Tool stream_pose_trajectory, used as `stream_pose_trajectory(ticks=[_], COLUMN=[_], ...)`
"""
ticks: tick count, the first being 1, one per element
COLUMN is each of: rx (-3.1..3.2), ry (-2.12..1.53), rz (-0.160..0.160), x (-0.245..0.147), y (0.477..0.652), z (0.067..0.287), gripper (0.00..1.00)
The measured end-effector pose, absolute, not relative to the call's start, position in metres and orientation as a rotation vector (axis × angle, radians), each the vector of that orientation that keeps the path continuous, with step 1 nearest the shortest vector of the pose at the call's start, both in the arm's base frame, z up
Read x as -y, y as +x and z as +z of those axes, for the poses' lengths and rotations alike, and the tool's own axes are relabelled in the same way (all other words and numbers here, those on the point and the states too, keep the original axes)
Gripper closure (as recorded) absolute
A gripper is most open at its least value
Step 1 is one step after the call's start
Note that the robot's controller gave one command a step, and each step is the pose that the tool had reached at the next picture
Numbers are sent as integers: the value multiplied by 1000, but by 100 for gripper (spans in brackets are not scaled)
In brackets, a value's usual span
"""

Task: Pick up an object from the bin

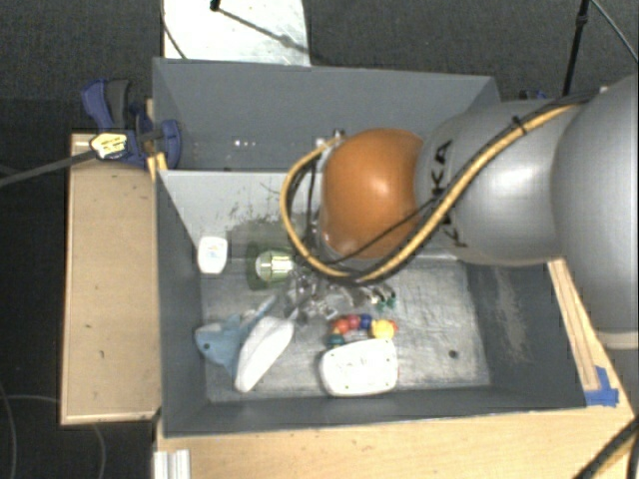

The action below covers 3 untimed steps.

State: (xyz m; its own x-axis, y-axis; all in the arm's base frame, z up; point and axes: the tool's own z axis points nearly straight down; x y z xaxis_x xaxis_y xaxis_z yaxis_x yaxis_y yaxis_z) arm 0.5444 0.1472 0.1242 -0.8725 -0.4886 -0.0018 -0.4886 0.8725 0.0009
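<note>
- Here, the gripper (318,297) sits low over the middle of the bin (439,317), close to the floor. The orange cover (371,193) above hides most of it, so I cannot tell whether it is open or closed, or whether it has anything in its grasp.
- Nearest to it is a cluster of coloured beads (351,325), just to the camera view's lower right of the gripper, with a small yellow piece (383,329) beside the beads.
- A long white oval piece (263,353) lies tilted just to the lower left of the gripper.
- A white rounded block (357,369) lies flat below the beads, near the bin's front wall.
- A blue piece (220,341) lies against the oval piece's left side.
- A green and silver piece (268,265) lies to the gripper's left, and a small white cap (213,254) sits further left, by the bin's side wall.
- A tan cable (300,238) loops round the orange cover and runs back along the grey arm (529,198), which comes in from the right.
</note>
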Motion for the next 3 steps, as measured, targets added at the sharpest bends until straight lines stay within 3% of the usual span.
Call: stream_pose_trajectory(ticks=[1, 2, 3], rx=[-3042, -3019, -3048], ry=[-804, -785, -809], rz=[1, 1, 2], x=[-150, -147, -147], y=[549, 566, 568], z=[171, 178, 183], gripper=[100, 100, 100])
